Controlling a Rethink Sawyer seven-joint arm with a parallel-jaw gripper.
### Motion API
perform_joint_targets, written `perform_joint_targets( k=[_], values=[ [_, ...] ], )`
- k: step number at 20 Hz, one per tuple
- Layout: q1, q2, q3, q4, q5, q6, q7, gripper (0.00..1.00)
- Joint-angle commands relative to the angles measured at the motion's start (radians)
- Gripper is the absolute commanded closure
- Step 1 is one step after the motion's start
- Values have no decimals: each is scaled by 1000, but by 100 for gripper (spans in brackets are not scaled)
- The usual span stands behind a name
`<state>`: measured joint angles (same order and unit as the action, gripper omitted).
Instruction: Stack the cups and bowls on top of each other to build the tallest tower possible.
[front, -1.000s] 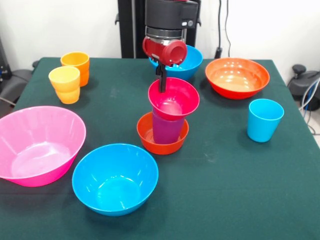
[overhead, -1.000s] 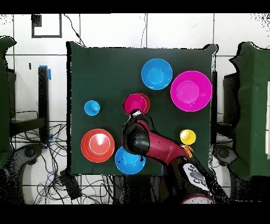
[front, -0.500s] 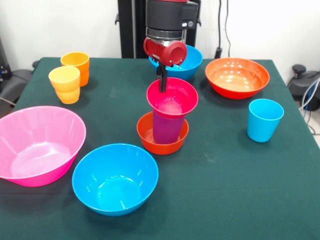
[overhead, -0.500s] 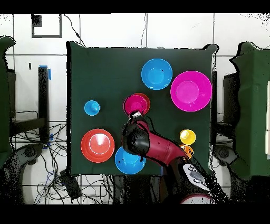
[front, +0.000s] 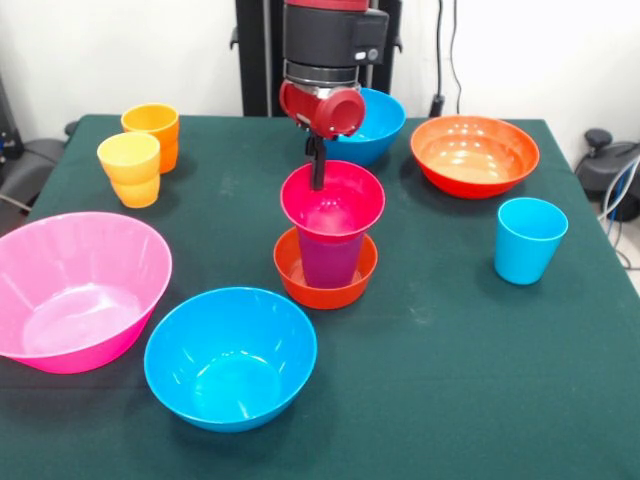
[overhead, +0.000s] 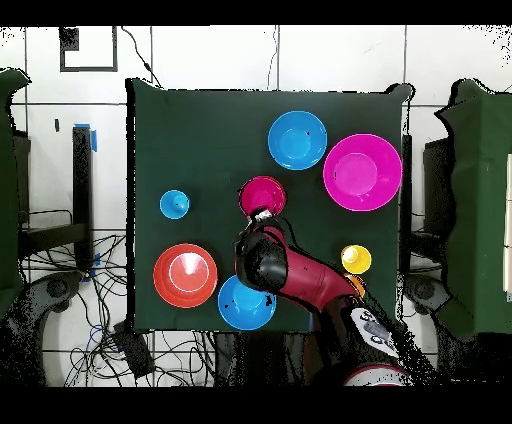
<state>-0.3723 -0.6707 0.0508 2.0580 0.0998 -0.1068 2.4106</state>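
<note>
**Crimson bowl being seated on the tower**

The tower (front: 328, 240) stands near the table's middle: the small orange bowl (front: 325, 283) at the bottom, the purple tumbler (front: 331, 258) upright inside it, and the small crimson bowl (front: 332, 200) on the tumbler's mouth. The crimson bowl's far rim is pinched by the gripper (front: 317, 172), whose dark fingers are closed narrowly over the rim's edge.

The step in hand is judged to be the centring and release of the crimson bowl. It would be done well if the bowl were levelled over the tumbler's mouth before the rim is let go, the fingers opened slowly, and the gripper lifted straight up so that the rim is not dragged sideways. The perch is narrow and the plastic glossy, so a tilt or slide is to be expected from any side pull.

The tower's layers are shown only in the front view; seen from overhead, the crimson bowl (overhead: 262, 195) covers the tumbler and nearly all of the orange bowl, so centring can be judged there but height cannot.

Around the tower lie a near blue bowl (front: 231, 357), the huge pink bowl (front: 75, 290), the yellow tumbler (front: 130, 169), the orange tumbler (front: 152, 132), a far blue bowl (front: 372, 122), the wide orange bowl (front: 474, 154) and the light blue tumbler (front: 529, 239).
</note>
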Motion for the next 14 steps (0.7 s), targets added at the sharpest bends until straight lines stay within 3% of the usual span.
perform_joint_targets(
  k=[1,14],
  values=[
    [2,86,-4,-59,6,55,75,100],
    [-15,87,3,-81,-15,61,65,100]
  ],
)
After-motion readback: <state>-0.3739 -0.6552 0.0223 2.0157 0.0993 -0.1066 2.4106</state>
